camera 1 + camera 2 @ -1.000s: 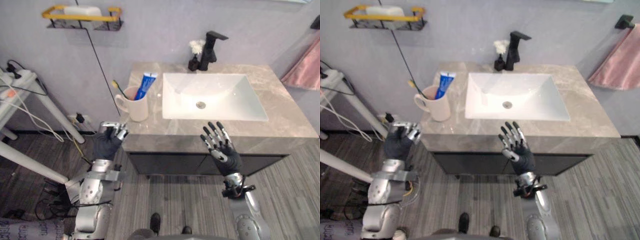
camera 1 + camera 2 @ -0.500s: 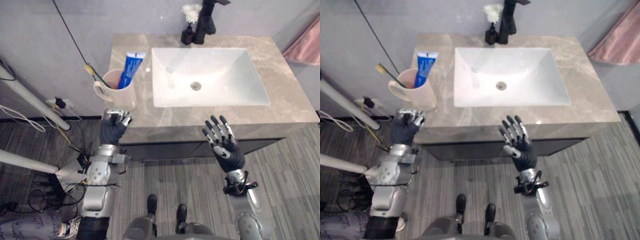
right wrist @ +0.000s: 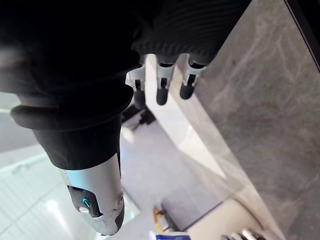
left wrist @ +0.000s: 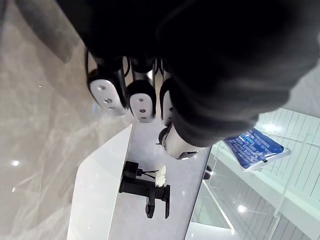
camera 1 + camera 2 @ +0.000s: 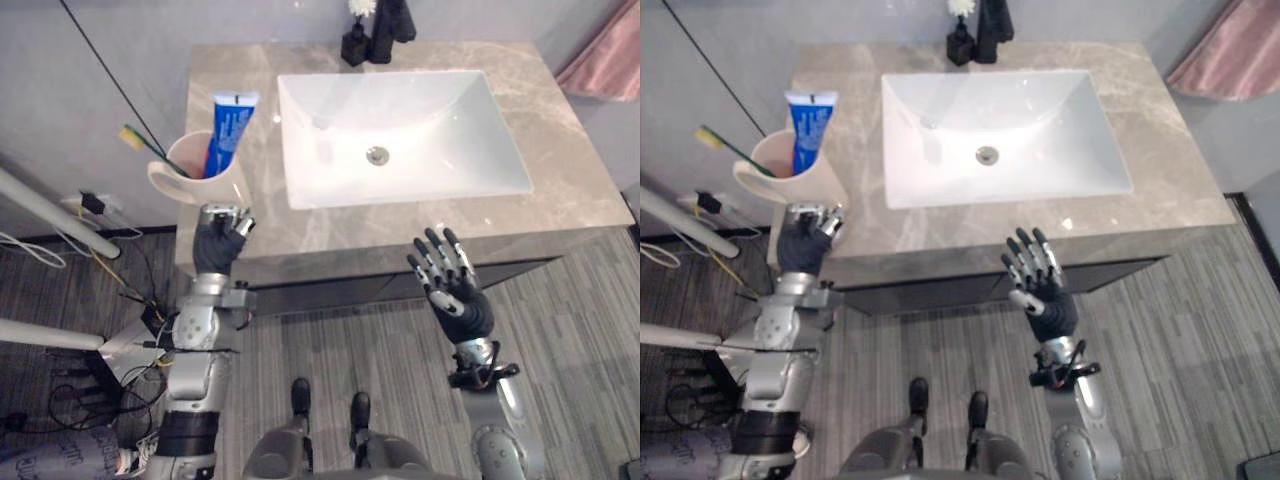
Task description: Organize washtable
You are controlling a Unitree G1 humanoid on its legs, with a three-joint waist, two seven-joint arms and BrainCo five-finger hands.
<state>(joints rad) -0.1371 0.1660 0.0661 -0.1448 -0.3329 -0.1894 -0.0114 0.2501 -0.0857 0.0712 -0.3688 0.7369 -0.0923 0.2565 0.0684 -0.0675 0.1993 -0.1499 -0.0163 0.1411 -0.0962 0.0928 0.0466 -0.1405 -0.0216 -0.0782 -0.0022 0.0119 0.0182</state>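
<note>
A cream mug [image 5: 205,172] stands at the left end of the grey marble washtable [image 5: 560,110]. It holds a blue toothpaste tube [image 5: 228,128] and a green toothbrush [image 5: 148,146]. My left hand [image 5: 217,243] is at the table's front edge just in front of the mug, its fingers curled and holding nothing. My right hand [image 5: 457,293] is raised in front of the table, below the white sink [image 5: 400,135]. Its fingers are straight and spread, and it touches nothing.
A black faucet [image 5: 395,18] and a small dark bottle with a white flower [image 5: 355,40] stand behind the sink. A pink towel [image 5: 605,70] hangs at the far right. A white slanted leg [image 5: 45,195] and wall cables are on the left, over grey plank floor.
The camera has tipped down and come nearer, so the washtable sits higher in the picture. Both hands keep their poses; the left stays in front of the mug.
</note>
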